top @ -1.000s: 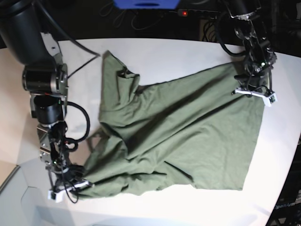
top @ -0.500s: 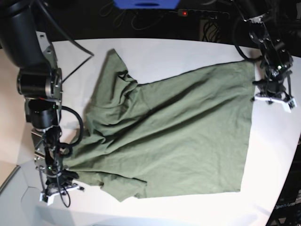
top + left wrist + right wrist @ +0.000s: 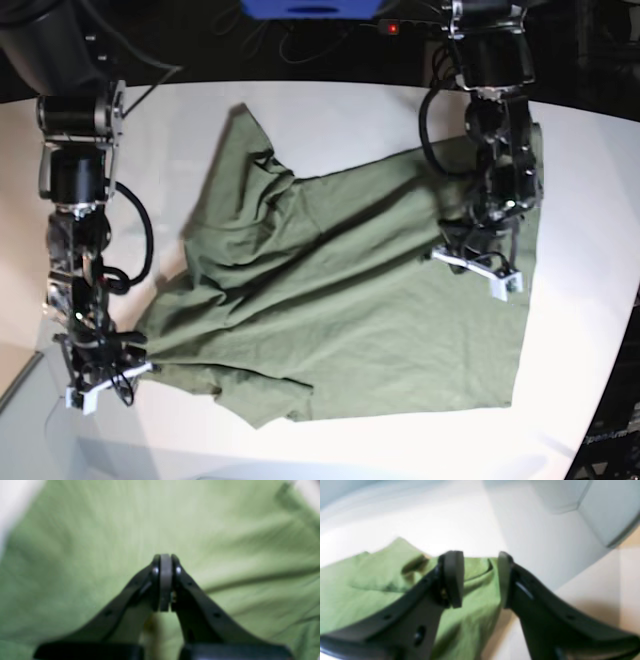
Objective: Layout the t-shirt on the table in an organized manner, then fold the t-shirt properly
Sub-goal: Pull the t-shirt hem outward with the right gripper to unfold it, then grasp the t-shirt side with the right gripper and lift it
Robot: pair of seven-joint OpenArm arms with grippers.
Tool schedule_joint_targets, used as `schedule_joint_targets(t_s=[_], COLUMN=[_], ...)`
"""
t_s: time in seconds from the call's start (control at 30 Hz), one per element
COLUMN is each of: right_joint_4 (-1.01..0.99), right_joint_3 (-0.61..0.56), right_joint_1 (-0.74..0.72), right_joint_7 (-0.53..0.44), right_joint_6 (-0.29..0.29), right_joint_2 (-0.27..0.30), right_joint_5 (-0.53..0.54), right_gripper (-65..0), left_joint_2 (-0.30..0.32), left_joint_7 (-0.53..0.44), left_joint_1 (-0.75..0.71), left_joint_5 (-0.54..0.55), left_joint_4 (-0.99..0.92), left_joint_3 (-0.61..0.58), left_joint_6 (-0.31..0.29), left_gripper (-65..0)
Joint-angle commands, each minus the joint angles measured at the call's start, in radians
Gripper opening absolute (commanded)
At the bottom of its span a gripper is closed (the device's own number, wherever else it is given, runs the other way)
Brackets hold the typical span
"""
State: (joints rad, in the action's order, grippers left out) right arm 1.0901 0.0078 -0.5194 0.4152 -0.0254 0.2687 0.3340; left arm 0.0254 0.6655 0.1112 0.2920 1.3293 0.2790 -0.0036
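so far the t-shirt point(image 3: 350, 300) is lying spread over the white worktop point(image 3: 330, 115), mostly opened out but not yet tidy: the wide body is sitting fairly flat toward the right of the base view, while the left part is bunching into creases and one corner near the lower left is curling under. the layout step is looking partly done and the folding is not begun, since no part of the cloth is lying doubled over in a neat panel. the left hand point(image 3: 162, 580) is hovering over the middle-right of the cloth with its jaws pressed fully together and nothing showing between them; whether the tips are touching the fabric is hard to tell from the blurred wrist view. the right hand point(image 3: 480, 580) is sitting at the lower-left corner of the shirt, at the worktop's near edge, with its jaws standing apart and a fold of green cloth lying behind the gap rather than pinched in it, so it appears to be gripping nothing. what is remaining, judging from this, is smoothing the creased left side, straightening the sleeves and hem, and then making all the folds.
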Motion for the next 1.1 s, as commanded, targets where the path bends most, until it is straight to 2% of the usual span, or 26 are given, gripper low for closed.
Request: schedule_joint_targets(t_s=[0.0, 0.13, 0.2, 0.3, 0.37, 0.53, 0.83, 0.97, 1.0, 1.07], right_joint_4=[0.077, 0.330, 0.421, 0.497, 0.505, 0.494, 0.490, 0.490, 0.490, 0.490], right_joint_3=[0.002, 0.004, 0.004, 0.005, 0.017, 0.099, 0.105, 0.097, 0.091, 0.067], right_joint_1=[0.011, 0.186, 0.270, 0.373, 0.436, 0.543, 0.620, 0.641, 0.640, 0.640], right_joint_7=[0.014, 0.133, 0.166, 0.192, 0.192, 0.193, 0.196, 0.196, 0.196, 0.196], right_joint_6=[-0.001, -0.001, -0.003, -0.003, -0.003, -0.003, -0.003, -0.005, -0.012, -0.066], right_joint_2=[0.010, 0.005, -0.021, -0.056, -0.079, -0.167, -0.191, -0.210, -0.211, -0.213], right_joint_5=[0.007, 0.007, 0.009, 0.007, 0.007, 0.007, 0.015, 0.104, 0.121, 0.146], right_gripper=[-38.9, -31.9, -26.1, -18.4, -15.5, -14.4, -14.3, -14.6, -14.7, -14.8], left_joint_2=[0.021, 0.080, 0.112, 0.158, 0.181, 0.201, 0.232, 0.232, 0.230, 0.230], left_joint_7=[-0.034, -0.175, -0.243, -0.286, -0.296, -0.301, -0.303, -0.303, -0.303, -0.303], left_joint_1=[0.052, 0.081, 0.084, 0.112, 0.124, 0.130, 0.155, 0.155, 0.155, 0.153], left_joint_5=[-0.003, -0.027, -0.026, -0.029, -0.023, -0.027, -0.027, -0.023, -0.023, -0.023], left_joint_4=[-0.021, -0.170, -0.230, -0.304, -0.339, -0.353, -0.357, -0.356, -0.356, -0.356], left_joint_3=[0.007, 0.006, 0.006, 0.006, 0.006, 0.006, 0.006, 0.006, 0.006, 0.006], left_joint_6=[0.000, 0.000, 0.000, 0.000, -0.002, -0.002, -0.002, -0.002, -0.002, -0.002], left_gripper=[-64.8, -64.8, -64.8, -64.8, -64.8, -64.8, -64.8, -64.8, -64.8, -64.8])
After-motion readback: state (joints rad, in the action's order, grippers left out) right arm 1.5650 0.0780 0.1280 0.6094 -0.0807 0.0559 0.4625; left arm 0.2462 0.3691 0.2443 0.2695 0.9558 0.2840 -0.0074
